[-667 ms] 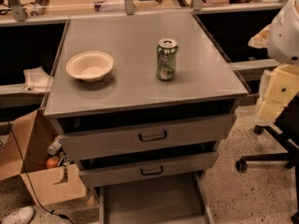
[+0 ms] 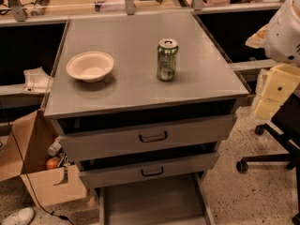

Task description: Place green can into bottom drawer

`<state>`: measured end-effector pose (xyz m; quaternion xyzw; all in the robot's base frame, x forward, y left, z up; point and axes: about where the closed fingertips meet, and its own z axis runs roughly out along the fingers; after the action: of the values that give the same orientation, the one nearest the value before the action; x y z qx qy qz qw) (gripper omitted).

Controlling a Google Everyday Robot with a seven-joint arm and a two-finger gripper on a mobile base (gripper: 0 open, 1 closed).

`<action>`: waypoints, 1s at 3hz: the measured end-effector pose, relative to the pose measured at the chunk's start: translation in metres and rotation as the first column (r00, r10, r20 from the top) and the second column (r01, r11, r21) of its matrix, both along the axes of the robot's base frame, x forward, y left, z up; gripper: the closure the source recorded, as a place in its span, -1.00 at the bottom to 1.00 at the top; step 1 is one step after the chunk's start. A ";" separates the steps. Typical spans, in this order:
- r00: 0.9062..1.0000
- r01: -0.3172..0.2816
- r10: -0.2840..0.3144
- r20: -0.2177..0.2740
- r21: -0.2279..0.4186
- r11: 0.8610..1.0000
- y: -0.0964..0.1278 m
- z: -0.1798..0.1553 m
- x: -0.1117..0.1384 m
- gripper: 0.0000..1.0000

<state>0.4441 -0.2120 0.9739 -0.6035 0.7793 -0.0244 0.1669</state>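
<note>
At the foot of the cabinet, the bottom drawer [image 2: 150, 203] stood pulled out, grey floor showing. Above it sat two upper drawers [image 2: 197, 131]. The gripper [image 2: 276, 90] hung off the cabinet's right side, wide open. On the cabinet top [image 2: 131, 90] the green can [image 2: 167, 60] stood upright, apart from a cream bowl [image 2: 90, 66].
</note>
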 end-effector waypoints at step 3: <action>0.998 -0.056 0.059 -0.019 0.141 0.988 0.050 -0.050 0.061 -1.00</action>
<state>0.5050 -0.1620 0.9244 -0.6127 0.7633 0.0426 0.2005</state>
